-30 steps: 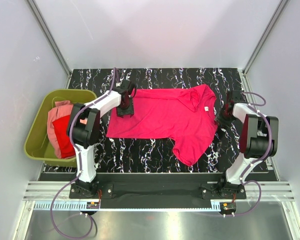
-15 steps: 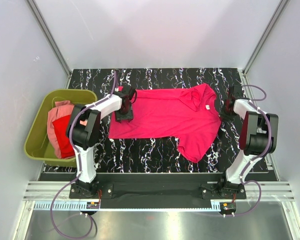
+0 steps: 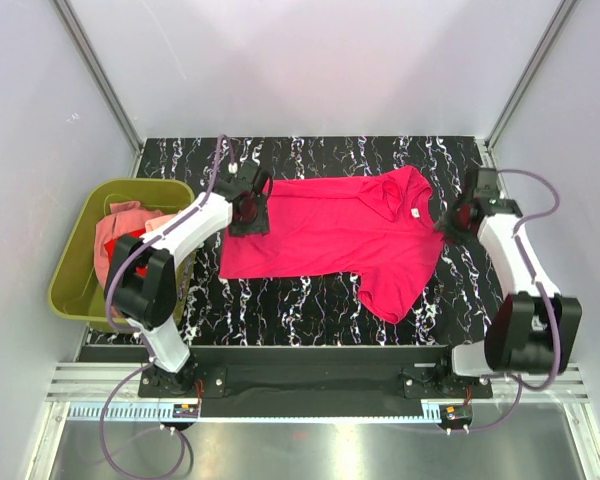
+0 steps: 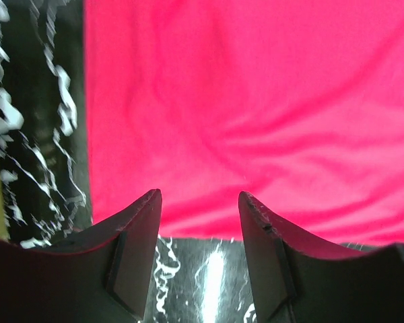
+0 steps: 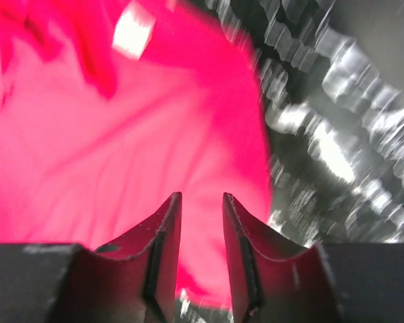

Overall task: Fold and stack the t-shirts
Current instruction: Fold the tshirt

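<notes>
A bright magenta-pink t-shirt (image 3: 330, 230) lies spread on the black marbled table (image 3: 310, 300), collar to the right with a white label (image 3: 414, 216). My left gripper (image 3: 248, 213) is open at the shirt's near left corner. In the left wrist view (image 4: 200, 202) bare table shows between its fingers, with the shirt's edge (image 4: 256, 101) just ahead. My right gripper (image 3: 450, 222) is at the shirt's right edge. In the right wrist view (image 5: 201, 202) it is open by a narrow gap, empty, over the cloth (image 5: 87, 148). A red shirt (image 3: 130, 285) and a pale salmon shirt (image 3: 115, 235) lie in the tub.
The olive-green plastic tub (image 3: 75, 250) stands at the table's left edge. White walls with metal rails close in the back and sides. Bare table shows in front of the shirt and along the back.
Both arms have changed pose, their elbows swinging outward and toward the front. The right gripper has moved slightly back. The shirt's lower left corner has shifted a little to the right.
</notes>
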Action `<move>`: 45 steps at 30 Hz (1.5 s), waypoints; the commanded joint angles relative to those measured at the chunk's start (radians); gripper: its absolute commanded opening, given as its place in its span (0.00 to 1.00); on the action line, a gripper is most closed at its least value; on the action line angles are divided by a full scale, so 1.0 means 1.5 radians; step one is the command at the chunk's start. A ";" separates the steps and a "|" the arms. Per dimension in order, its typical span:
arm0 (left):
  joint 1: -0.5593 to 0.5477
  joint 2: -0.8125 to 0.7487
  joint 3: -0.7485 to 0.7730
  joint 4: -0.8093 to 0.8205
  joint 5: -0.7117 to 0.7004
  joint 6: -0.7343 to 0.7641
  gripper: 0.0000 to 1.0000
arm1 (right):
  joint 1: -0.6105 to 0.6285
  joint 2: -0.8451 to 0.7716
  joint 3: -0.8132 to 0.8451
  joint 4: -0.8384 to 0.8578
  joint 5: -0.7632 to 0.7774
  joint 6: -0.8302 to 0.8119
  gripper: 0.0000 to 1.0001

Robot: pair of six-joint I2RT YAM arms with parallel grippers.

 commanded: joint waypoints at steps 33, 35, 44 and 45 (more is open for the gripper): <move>-0.056 -0.055 -0.122 0.031 -0.003 -0.002 0.53 | 0.210 -0.172 -0.216 -0.132 -0.007 0.296 0.00; -0.056 -0.032 -0.106 0.034 0.040 -0.005 0.52 | 0.235 -0.131 -0.209 -0.088 -0.036 0.292 0.00; -0.047 0.018 -0.073 0.028 0.042 -0.010 0.48 | 0.389 0.028 -0.219 -0.047 0.022 0.348 0.00; -0.047 0.021 -0.074 0.021 0.028 -0.010 0.49 | 0.392 0.030 -0.228 -0.052 0.032 0.352 0.00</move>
